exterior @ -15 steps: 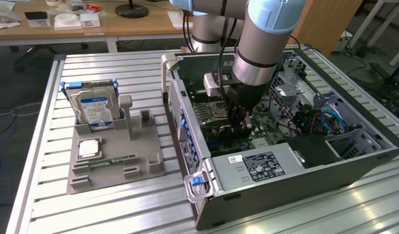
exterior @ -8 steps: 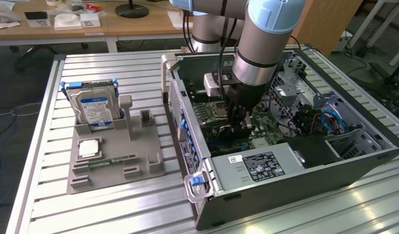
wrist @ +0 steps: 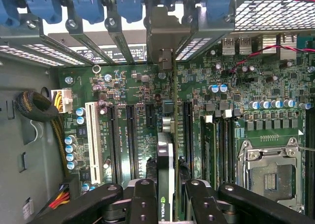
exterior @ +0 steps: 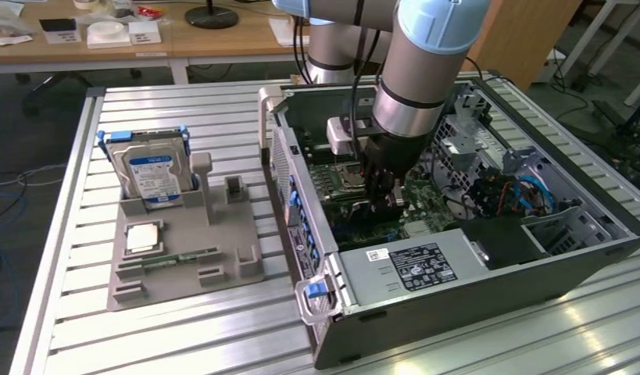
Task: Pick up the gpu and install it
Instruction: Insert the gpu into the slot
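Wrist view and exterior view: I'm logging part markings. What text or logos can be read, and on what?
"NVIDIA", with its logo: on the gpu edge.
Hard drive label: too blurred to read.
Power supply sticker: too small to read.
Motherboard printing: too small to read.

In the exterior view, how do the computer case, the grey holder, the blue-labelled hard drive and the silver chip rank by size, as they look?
Largest to smallest:
1. computer case
2. grey holder
3. hard drive, standing in the holder
4. silver chip, lying on the holder
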`<state>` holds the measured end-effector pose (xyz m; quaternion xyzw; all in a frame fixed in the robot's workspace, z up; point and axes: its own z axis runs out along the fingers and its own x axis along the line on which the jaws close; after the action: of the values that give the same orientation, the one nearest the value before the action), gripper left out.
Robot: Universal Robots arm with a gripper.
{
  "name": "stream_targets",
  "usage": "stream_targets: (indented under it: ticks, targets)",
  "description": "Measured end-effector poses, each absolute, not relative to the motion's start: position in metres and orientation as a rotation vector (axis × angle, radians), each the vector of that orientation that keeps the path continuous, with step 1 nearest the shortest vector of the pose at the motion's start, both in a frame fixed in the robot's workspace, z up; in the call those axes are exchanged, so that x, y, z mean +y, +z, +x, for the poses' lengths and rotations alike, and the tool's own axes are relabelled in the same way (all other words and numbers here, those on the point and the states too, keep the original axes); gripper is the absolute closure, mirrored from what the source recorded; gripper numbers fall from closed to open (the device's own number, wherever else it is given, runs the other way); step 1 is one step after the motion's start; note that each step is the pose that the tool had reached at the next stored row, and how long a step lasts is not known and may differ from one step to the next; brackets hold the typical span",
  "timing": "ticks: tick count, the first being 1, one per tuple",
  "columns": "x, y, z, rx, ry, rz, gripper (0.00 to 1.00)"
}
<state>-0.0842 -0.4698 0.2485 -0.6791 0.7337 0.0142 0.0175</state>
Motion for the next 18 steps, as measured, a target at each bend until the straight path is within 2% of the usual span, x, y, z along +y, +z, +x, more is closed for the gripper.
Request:
stream_targets:
  ticks: [18]
  targets:
    - [-0.4697, 0.2494, -0.0841, 2.28, 0.044, -2.11, 0.73]
